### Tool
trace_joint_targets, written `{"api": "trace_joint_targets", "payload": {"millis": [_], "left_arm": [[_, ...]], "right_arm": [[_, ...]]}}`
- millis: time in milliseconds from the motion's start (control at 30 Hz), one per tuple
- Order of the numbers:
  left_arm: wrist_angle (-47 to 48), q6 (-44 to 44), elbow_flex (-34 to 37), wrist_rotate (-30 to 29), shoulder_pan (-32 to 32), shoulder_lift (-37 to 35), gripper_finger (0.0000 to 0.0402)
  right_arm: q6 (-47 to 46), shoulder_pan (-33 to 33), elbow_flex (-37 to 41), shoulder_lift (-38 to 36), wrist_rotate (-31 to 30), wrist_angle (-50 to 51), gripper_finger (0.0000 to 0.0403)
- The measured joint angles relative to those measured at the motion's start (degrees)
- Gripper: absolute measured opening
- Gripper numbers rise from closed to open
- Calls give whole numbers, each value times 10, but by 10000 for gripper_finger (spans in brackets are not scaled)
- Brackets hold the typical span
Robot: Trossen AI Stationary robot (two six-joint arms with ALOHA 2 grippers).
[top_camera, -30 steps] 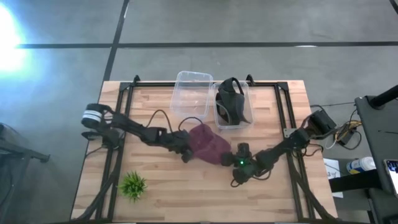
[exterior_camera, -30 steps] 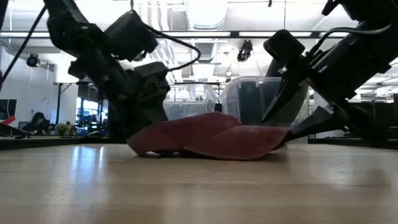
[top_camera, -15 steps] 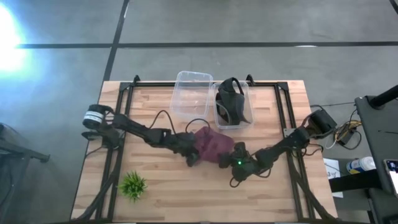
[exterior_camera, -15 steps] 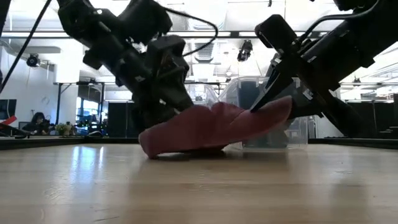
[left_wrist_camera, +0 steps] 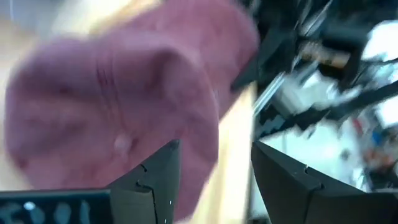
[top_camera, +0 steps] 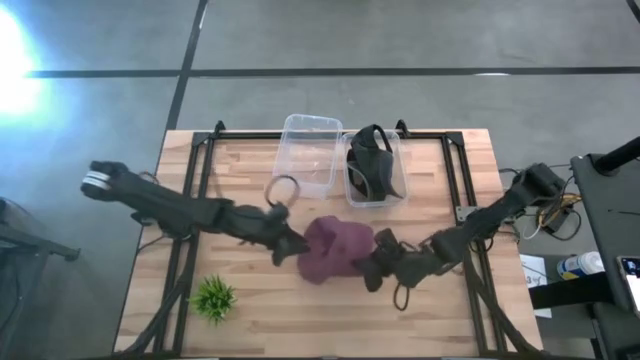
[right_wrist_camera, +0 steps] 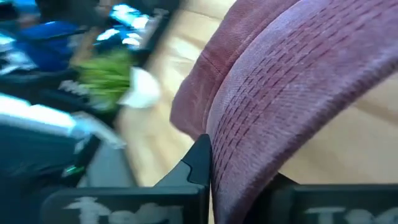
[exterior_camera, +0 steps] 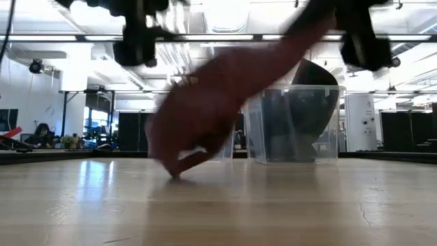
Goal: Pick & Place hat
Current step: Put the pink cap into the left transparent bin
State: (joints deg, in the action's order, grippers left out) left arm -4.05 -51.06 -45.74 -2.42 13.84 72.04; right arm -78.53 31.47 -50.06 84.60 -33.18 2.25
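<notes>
The maroon hat (top_camera: pixel 335 250) is near the table's middle, tilted. Its right end is raised and its lower left end (exterior_camera: pixel 176 167) rests on the wood. My right gripper (top_camera: pixel 378 262) is at the hat's right side, shut on its brim. My left gripper (top_camera: pixel 285 245) stands open just left of the hat and above the table (exterior_camera: pixel 140 44). In the left wrist view the hat's crown (left_wrist_camera: pixel 118 106) lies beyond the open fingers (left_wrist_camera: pixel 155 180). I cannot tell whether the left gripper touches the hat. My right gripper pinches the hat's stitched brim (right_wrist_camera: pixel 249 137) between its two fingers (right_wrist_camera: pixel 199 162), coming from the table's right side. The brim end is lifted high (exterior_camera: pixel 307 41). The hat slants down to the left from the hold, and its far end is on the table.
Two clear plastic bins stand at the far edge: an empty one (top_camera: pixel 308 155) and one holding a black hat (top_camera: pixel 372 165). A small green plant (top_camera: pixel 212 298) sits near the front left. A dark frame (top_camera: pixel 195 200) runs along the table's sides.
My right gripper has shut on the hat's brim and gone up, tipping the hat: its right end is lifted while its left end stays on the table. My left gripper has risen and drawn back a little toward the table's left edge.
</notes>
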Motion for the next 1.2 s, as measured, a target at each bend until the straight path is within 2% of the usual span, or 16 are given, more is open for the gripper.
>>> {"api": "trace_joint_targets", "payload": {"millis": [133, 233, 333, 433, 500, 700, 800, 900, 1033, 1200], "left_arm": [[0, 2, -1, -75, 25, -87, 190], [0, 21, -1, -125, 45, -144, 190], [0, 59, -1, -171, 64, -188, 190], [0, 91, -1, -209, 78, -214, 190], [0, 98, -1, -222, 81, -225, 190], [-2, 104, 0, -228, 81, -227, 190], [0, 100, 0, -230, 82, -221, 190], [0, 89, 0, -231, 89, -218, 190], [-2, 86, 0, -231, 98, -217, 190], [-2, 90, 0, -246, 102, -217, 190]], "right_arm": [[128, -14, -71, -47, -6, 26, 13], [188, -36, -152, -62, -76, 127, 13], [204, -70, -229, -57, -153, 261, 13], [203, -128, -286, -46, -157, 343, 13], [218, -178, -310, -32, -118, 348, 13], [339, -315, -356, 42, 57, 288, 13], [385, -356, -387, 77, 77, 279, 13], [379, -390, -416, 106, 100, 319, 13], [371, -434, -428, 153, 224, 336, 13], [360, -464, -452, 226, 317, 318, 15]]}}
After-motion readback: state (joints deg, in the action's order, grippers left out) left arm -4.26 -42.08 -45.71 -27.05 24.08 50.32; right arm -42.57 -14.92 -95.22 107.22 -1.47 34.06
